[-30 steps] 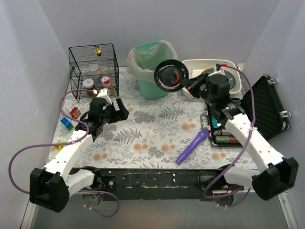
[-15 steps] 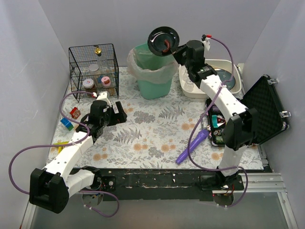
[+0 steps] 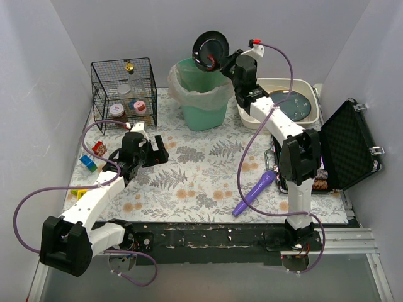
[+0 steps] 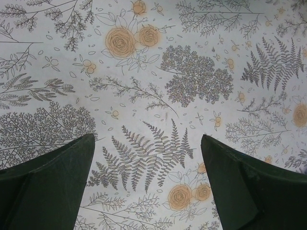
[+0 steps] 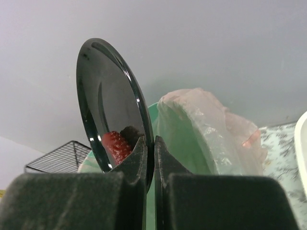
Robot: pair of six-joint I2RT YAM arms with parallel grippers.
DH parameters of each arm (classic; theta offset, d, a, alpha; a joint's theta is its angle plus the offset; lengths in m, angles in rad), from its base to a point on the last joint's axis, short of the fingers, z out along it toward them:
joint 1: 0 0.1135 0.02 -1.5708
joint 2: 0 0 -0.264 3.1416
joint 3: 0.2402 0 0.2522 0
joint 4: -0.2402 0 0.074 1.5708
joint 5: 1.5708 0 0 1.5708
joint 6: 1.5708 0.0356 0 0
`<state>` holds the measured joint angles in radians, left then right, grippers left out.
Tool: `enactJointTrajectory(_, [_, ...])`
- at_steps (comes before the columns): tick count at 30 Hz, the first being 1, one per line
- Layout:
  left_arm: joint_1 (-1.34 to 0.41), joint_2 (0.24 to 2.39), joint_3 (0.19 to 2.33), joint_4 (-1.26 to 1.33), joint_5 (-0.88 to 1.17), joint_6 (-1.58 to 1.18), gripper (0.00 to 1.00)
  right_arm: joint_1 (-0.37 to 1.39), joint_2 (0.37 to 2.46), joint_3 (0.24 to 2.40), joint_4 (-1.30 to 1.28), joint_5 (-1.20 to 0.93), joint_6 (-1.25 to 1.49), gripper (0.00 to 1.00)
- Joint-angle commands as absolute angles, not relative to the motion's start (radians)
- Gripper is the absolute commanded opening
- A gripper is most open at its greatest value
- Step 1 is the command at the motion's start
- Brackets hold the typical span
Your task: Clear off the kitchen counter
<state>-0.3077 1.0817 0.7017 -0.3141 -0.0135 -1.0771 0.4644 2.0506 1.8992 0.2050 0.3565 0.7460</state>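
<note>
My right gripper (image 3: 221, 61) is shut on the rim of a black plate (image 3: 210, 46), held tilted on edge above the green bin (image 3: 201, 94) lined with a clear bag. In the right wrist view the plate (image 5: 108, 100) stands almost upright with a red strawberry-like scrap (image 5: 115, 145) lying against it by my fingers (image 5: 136, 163), the bin (image 5: 192, 139) just behind. My left gripper (image 3: 160, 148) is open and empty, low over the fern-printed kitchen counter (image 3: 201, 170); its view shows only the cloth (image 4: 153, 96) between the jaws.
A white basin (image 3: 286, 104) with a grey plate stands at the back right. A black wire basket (image 3: 124, 91) with jars is back left. An open black case (image 3: 352, 145) is at the right, a purple tool (image 3: 255, 192) lies on the cloth, small toys (image 3: 94, 157) at the left edge.
My right arm has swung the plate up and left, from beside the basin to above the green bin, tilting it steeper. My left arm has barely moved.
</note>
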Motion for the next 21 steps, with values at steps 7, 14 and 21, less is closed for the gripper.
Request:
enactJointTrajectory(7, [-0.304,1.083,0.715,-0.319,-0.005,-1.066,0.95,0.528,1.956,1.789,0.625,0.409,0.064,0.01])
enactJointTrajectory(14, [-0.304,1.095,0.715,-0.319,-0.009,-1.066,0.95,0.572,1.931,1.723,0.785,0.537,-0.201,0.01])
enactJointTrajectory(21, [-0.305,1.098,0.718,-0.319,-0.009,-1.065,0.95,0.505,1.813,1.626,0.752,0.468,0.127,0.01])
